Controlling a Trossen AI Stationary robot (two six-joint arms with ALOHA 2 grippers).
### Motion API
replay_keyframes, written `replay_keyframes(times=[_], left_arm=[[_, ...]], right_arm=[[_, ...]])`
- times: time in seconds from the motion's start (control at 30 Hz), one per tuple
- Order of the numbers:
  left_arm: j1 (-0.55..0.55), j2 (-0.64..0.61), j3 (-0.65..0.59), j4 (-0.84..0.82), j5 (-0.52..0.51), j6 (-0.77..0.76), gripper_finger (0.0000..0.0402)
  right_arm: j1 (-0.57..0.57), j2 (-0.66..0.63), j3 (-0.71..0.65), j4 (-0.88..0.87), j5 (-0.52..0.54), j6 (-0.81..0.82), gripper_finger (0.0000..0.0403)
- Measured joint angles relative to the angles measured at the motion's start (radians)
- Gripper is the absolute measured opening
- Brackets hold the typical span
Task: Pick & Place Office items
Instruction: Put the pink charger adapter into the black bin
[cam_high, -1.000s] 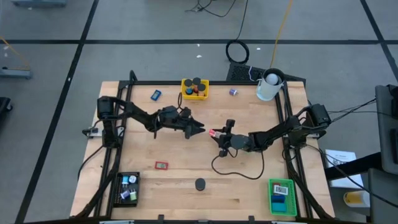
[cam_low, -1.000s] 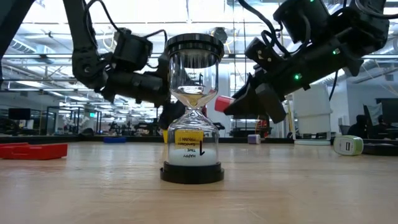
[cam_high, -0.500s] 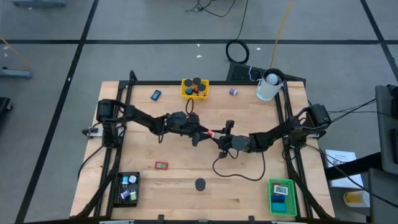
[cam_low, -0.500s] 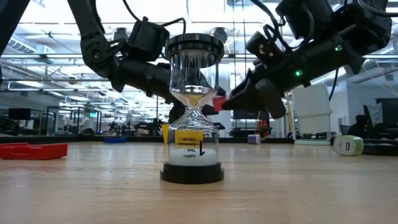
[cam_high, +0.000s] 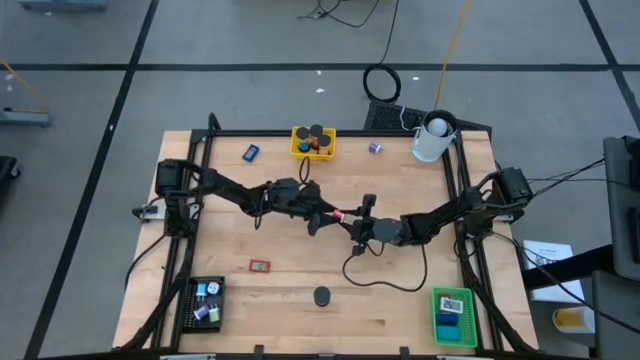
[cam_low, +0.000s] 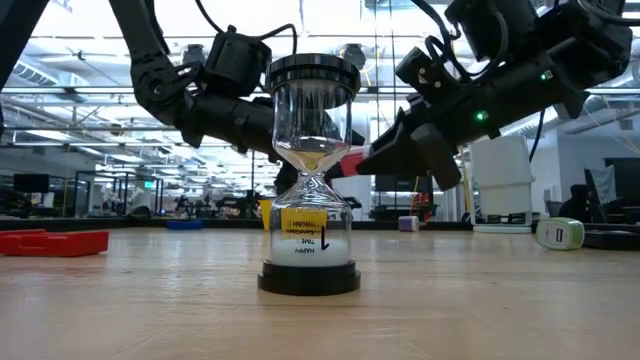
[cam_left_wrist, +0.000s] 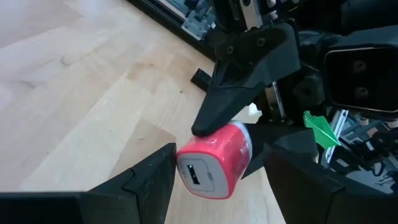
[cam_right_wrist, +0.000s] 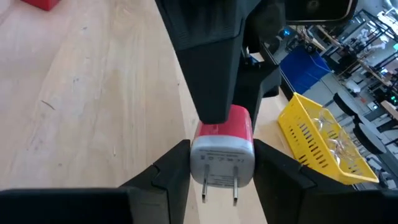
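Red charger (cam_left_wrist: 214, 166) between both pincers; hourglass (cam_low: 310, 175) label reads "HAPPY TIME".

Two matte black jointed arms, blocky housings at joints. Left arm (cam_high: 235, 190): black cable looped off wrist block. Right arm (cam_high: 440, 215): green indicator lights on forearm housing, black cable trailing to table. Fingers (cam_left_wrist: 245, 74) black plastic, wedge-shaped, tapering to blunt tips.

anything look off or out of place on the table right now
Mostly tidy. The odd part is mid-table: the left gripper is open around one red charger plug held in the air by the right gripper, a handover. A black cable loops loose across the wood beneath the right arm.
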Motion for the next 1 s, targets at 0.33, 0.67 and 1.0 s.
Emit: replay_keyframes(times=[0.33,0.67,1.0], left_arm=[[-0.018,0.0,0.0,0.075,0.088,0.041,0.0246],[-0.032,0.0,0.0,0.077,0.095,0.066,0.0243],[-0.032,0.0,-0.001,0.073,0.08,0.063,0.015]], right_arm=[[0.033,0.0,0.0,0.098,0.005,-0.079,0.0141],[0.035,0.001,0.0,0.116,0.002,-0.086,0.0141],[0.035,0.001,-0.001,0.115,0.002,-0.094,0.0145]])
